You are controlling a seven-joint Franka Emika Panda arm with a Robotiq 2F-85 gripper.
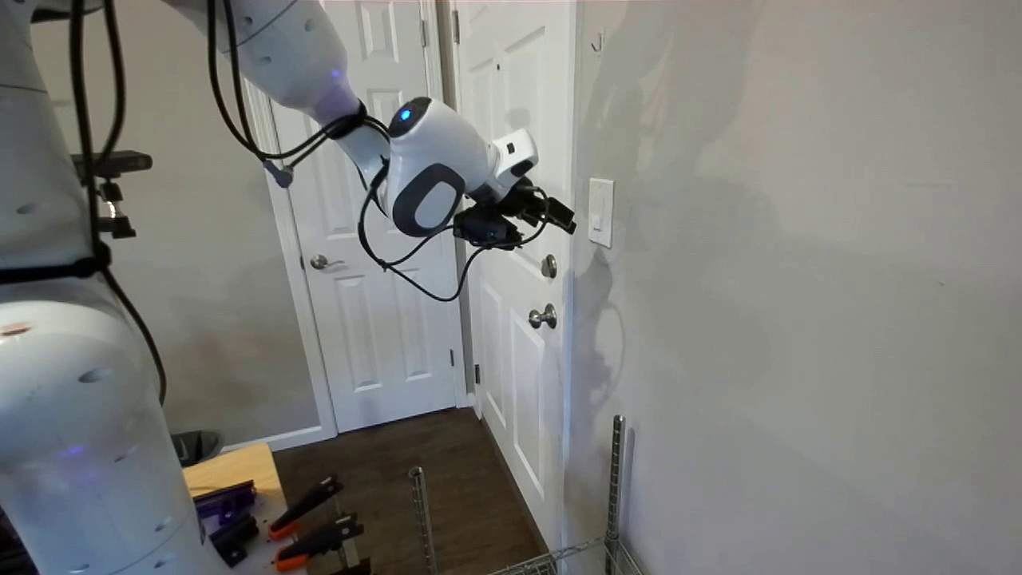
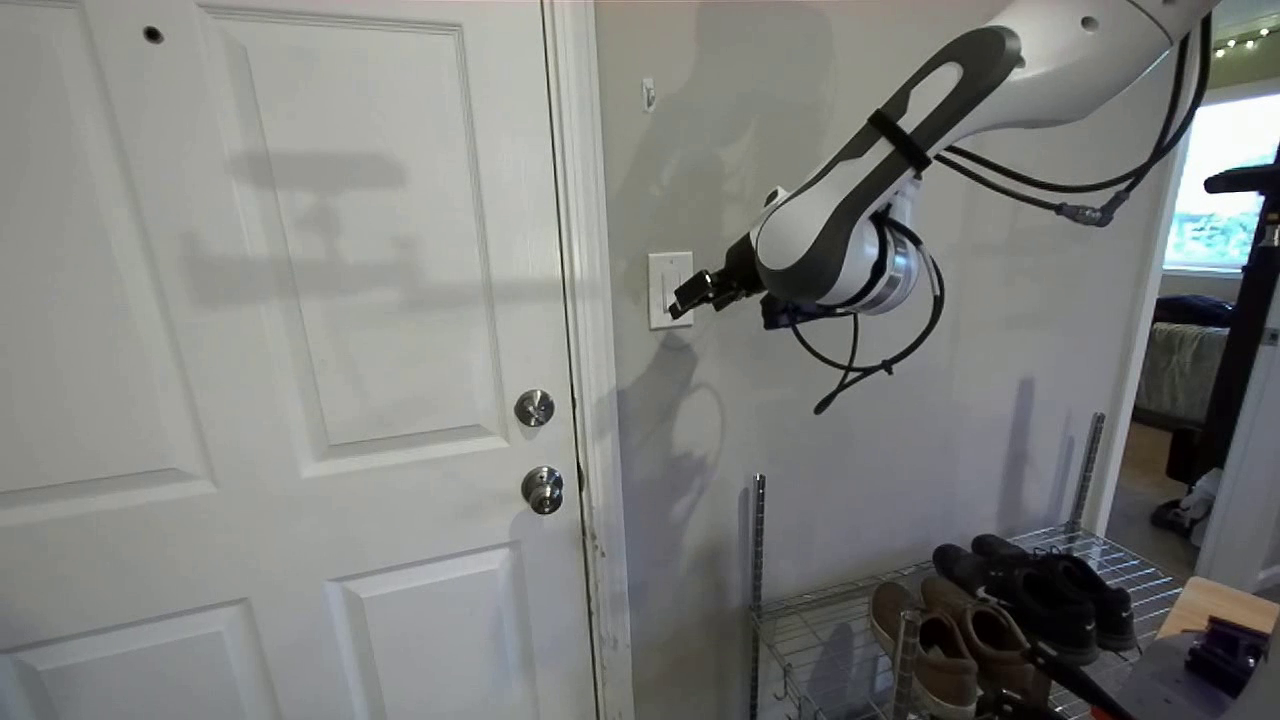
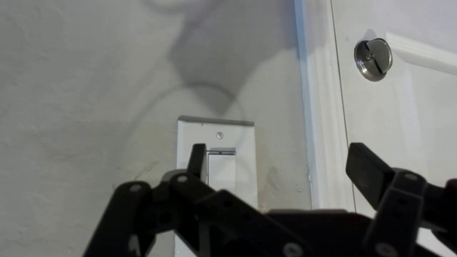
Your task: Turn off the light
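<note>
Pincer [image 3: 283, 164], spread wide, stands near the white wall switch [image 3: 222, 169]: probably best to square one fingertip [image 3: 197, 160] to its lower half, then press straight and gently.

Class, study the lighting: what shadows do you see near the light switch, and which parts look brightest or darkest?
Wrist view: a pointed shadow ends beside the light switch, and the gripper looks nearly black. Both exterior views: the wall lies partly in shadow below the light switch. In an exterior view, the window is brightest, nearly washed out.
</note>
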